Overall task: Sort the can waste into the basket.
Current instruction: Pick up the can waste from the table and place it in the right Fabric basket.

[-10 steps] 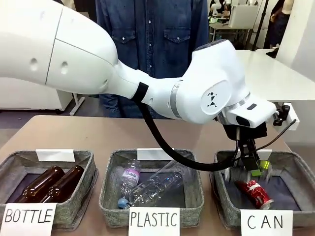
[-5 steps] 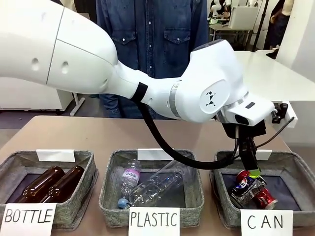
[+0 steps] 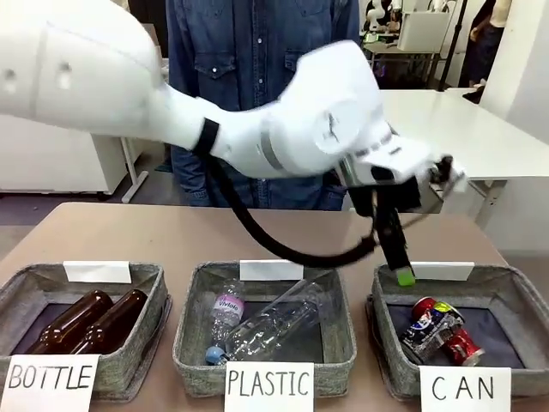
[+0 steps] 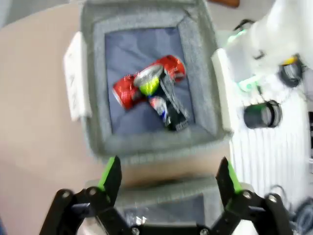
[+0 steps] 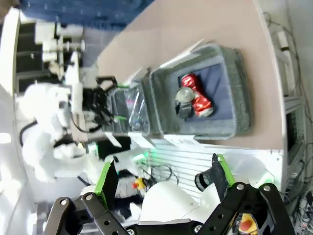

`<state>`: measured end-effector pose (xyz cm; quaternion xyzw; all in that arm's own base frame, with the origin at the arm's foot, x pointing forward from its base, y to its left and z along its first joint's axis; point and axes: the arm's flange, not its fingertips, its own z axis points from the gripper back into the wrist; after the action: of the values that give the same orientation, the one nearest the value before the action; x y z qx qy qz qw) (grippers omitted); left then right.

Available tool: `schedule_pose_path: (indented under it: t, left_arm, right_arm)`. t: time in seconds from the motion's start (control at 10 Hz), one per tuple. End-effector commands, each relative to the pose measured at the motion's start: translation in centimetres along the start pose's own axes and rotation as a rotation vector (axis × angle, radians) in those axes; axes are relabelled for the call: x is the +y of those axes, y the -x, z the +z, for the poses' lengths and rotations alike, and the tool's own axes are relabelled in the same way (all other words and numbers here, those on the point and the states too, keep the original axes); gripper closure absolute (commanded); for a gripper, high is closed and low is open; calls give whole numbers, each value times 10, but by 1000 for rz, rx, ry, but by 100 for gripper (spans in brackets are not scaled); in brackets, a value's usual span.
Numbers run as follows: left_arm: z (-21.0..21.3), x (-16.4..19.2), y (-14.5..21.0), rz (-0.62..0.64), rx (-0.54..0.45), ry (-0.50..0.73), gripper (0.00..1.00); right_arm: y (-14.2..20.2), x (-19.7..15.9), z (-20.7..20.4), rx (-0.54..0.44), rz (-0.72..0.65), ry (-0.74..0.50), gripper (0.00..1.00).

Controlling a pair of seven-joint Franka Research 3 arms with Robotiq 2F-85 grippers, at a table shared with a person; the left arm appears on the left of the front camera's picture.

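Left gripper (image 4: 168,178) stands with its jaws spread wide and nothing between them, above the left side of the basket (image 4: 200,73). In the front view this gripper (image 3: 399,262) is motion-blurred and seen edge-on, with one green pad (image 3: 405,276) legible just above the basket's far rim; the second finger cannot be separated from the first there.

Right gripper (image 5: 161,178) is likewise fully open and empty, held high and well apart from the surface (image 5: 186,34).

Both cans lie inside the basket (image 3: 390,343) behind the "CAN" sign (image 3: 464,388), touching and crossed. The red can (image 3: 456,340) lies partly under the silver can (image 3: 422,319); the silver can's print is too small to read. From the left wrist view the red can (image 4: 128,90) and silver can (image 4: 171,107) are soft with blur, and one can's bright end face hides their contact point.

A person's denim shirt (image 3: 257,51) stands at the far side, largely hidden by the blurred left arm. Neighbouring baskets hold brown bottles (image 3: 86,322) and clear plastic bottles (image 3: 262,326); signs cut off their lower ends.
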<state>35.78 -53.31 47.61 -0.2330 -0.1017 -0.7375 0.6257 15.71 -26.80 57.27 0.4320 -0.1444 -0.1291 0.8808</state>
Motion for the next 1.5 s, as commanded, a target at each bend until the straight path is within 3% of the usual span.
schedule_pose_path:
  t: [0.0, 0.2, 0.4, 0.6, 0.7, 0.8, 1.0, 1.1, 1.2, 1.3, 1.4]
  left_arm:
    - [80, -22, 85, 189, -27, -18, 0]
    - [142, -29, 165, 471, -70, -96, 0]
    - [195, -34, 238, 755, -206, -143, 0]
    - [239, -39, 317, 1068, -381, -174, 0]
    - [260, -47, 359, 1137, -560, -71, 0]
    - [274, -58, 392, 1164, -680, -26, 0]
    - [294, -84, 440, 1102, -946, 51, 0]
    - [296, -97, 461, 1030, -1077, 57, 0]
    - [284, -103, 476, 951, -1047, 34, 0]
    - [310, -84, 455, 1137, -958, 51, 0]
    - [310, -84, 455, 1137, -958, 51, 0]
  right_arm:
    - [-14, 41, -57, 159, 124, -45, 0]
    - [-16, 89, -120, 294, 218, -53, 0]
    - [-5, 126, -179, 402, 277, -88, 0]
    - [8, 155, -236, 438, 284, -237, 0]
    - [10, 168, -263, 448, 215, -338, 0]
    - [8, 175, -284, 419, 127, -412, 0]
    - [-8, 176, -316, 259, -27, -432, 0]
    - [-21, 173, -320, 129, -64, -363, 0]
    - [-9, 172, -299, 372, 53, -410, 0]
    - [-9, 172, -299, 372, 53, -410, 0]
    - [-9, 172, -299, 372, 53, -410, 0]
